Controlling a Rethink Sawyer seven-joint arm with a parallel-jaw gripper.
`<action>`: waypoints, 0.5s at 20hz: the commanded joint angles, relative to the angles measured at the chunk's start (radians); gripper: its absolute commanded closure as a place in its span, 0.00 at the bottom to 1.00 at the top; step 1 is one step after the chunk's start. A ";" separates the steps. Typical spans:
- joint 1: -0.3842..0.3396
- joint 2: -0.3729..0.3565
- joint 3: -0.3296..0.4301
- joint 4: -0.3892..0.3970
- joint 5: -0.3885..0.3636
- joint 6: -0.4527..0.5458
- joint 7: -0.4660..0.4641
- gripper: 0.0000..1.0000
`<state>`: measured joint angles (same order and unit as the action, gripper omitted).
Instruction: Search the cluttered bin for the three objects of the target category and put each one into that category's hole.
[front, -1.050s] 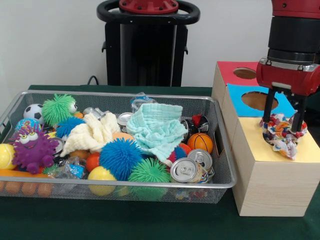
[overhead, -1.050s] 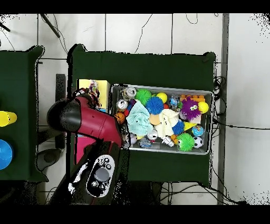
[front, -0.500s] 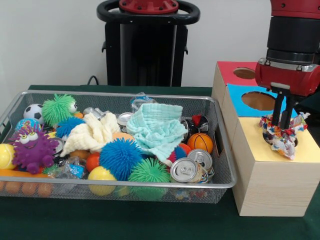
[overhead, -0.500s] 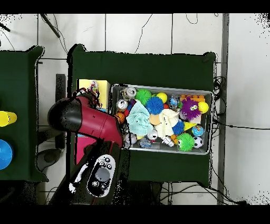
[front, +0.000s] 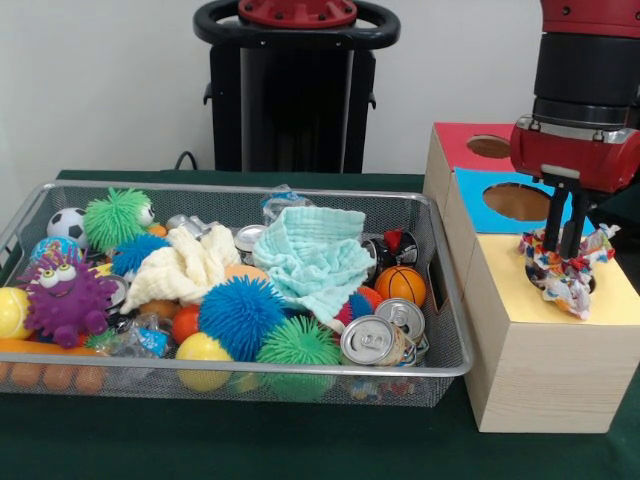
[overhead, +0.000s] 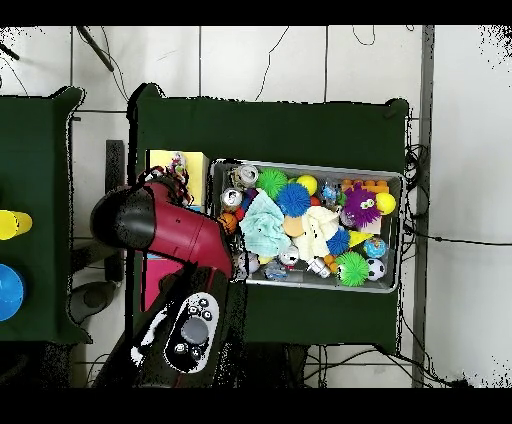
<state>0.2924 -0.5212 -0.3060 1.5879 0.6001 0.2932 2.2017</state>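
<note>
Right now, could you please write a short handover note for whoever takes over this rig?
Gripper: fingers close together, pinching the patterned cloth over the yellow panel of the wooden box.
The cloth is bunched where the yellow hole should be and is not fully in.
In the bin: a mint cloth and a cream cloth lie on top among balls and cans.
Done: first cloth brought to its hole.
Left: probably push it through and release, then fetch the two other cloths.

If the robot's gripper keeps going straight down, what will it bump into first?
Probably the colourful cloth its gripper is pinching, then the yellow panel of the wooden box just beneath.
</note>
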 joint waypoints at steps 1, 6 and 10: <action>-0.045 0.052 0.090 0.082 -0.041 -0.096 0.142 1.00; -0.088 0.080 0.152 0.103 -0.081 -0.205 0.122 1.00; -0.112 0.093 0.178 0.104 -0.115 -0.250 0.118 1.00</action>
<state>0.2359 -0.4994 -0.2631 1.5960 0.5559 0.1264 2.2017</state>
